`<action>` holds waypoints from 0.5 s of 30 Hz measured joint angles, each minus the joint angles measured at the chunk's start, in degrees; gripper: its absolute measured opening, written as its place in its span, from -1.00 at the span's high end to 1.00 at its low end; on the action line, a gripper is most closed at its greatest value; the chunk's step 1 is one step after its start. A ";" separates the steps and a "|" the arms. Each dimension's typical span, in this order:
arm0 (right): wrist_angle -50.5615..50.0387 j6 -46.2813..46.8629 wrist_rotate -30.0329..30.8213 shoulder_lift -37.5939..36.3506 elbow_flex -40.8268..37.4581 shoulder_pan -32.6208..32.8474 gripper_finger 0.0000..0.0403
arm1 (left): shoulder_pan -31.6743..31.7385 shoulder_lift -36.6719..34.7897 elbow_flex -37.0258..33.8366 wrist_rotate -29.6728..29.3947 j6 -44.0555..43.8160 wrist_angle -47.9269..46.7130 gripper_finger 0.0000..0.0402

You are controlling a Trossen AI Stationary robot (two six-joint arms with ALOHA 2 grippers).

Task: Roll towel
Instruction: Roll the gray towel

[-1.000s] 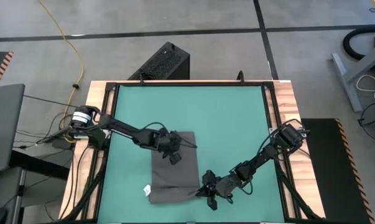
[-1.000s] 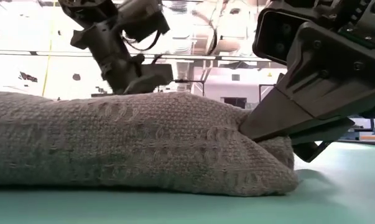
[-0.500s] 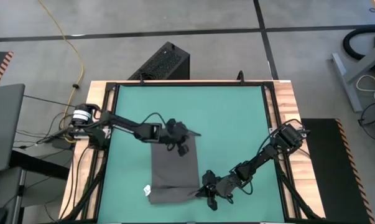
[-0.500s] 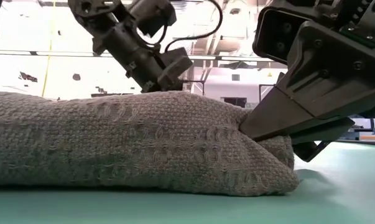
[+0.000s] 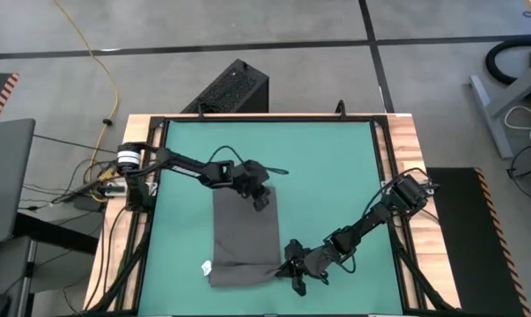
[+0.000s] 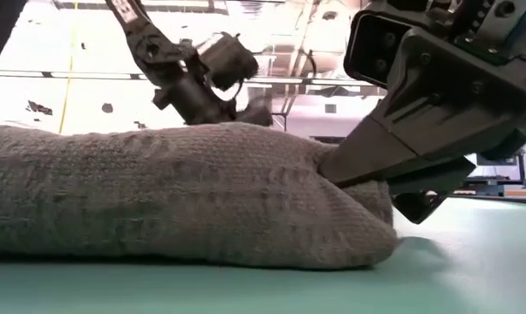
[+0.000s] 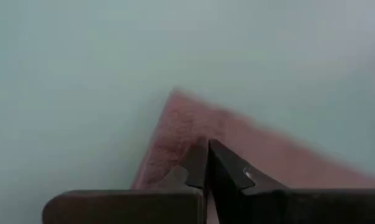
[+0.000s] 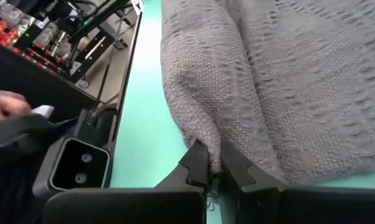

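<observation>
Two grippers of mine are on the towel [image 5: 244, 239], which lies as a folded dark grey strip on the green table mat [image 5: 335, 167], its white tag [image 5: 208, 269] at the near left corner. Starting at the left: my left gripper [image 5: 261, 199] sits at the far right corner of the cloth, fingers pressed fully together. My wrist view there shows the closed tips over a corner of fabric, though I cannot tell for certain whether any cloth is caught between them or they merely press on it. Moving right, my right gripper [image 5: 291, 269] is down at the near right corner, clamped on a pinch of the towel's edge; the low view shows the weave bunched up where my fingers [image 6: 367, 161] bite in.

I judge this as the start of the roll: one end gripped and lifted slightly, already turned over into a first thick fold. Next I would need to keep turning that near edge over onto the cloth and carry it toward the far end, keeping the strip straight. Uneven pull from my two sides could skew the roll.
</observation>
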 joint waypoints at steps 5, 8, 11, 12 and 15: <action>0.19 0.83 -1.30 0.00 0.02 -0.58 0.86 | 2.04 2.56 3.79 -5.11 1.63 -6.61 1.00; -0.62 1.31 -1.26 0.00 0.02 -0.64 0.86 | 2.73 2.37 4.59 -11.47 2.06 -8.02 1.00; -1.04 2.05 -1.28 0.00 0.02 -0.62 0.86 | 3.14 2.02 5.35 -14.27 3.35 -8.54 1.00; -1.08 2.14 -1.37 0.00 0.02 -0.58 0.86 | 3.27 2.02 5.86 -13.82 4.51 -8.69 1.00; -0.97 2.16 -1.57 0.00 0.02 -0.60 0.86 | 3.31 2.00 7.54 -9.16 7.50 -10.50 1.00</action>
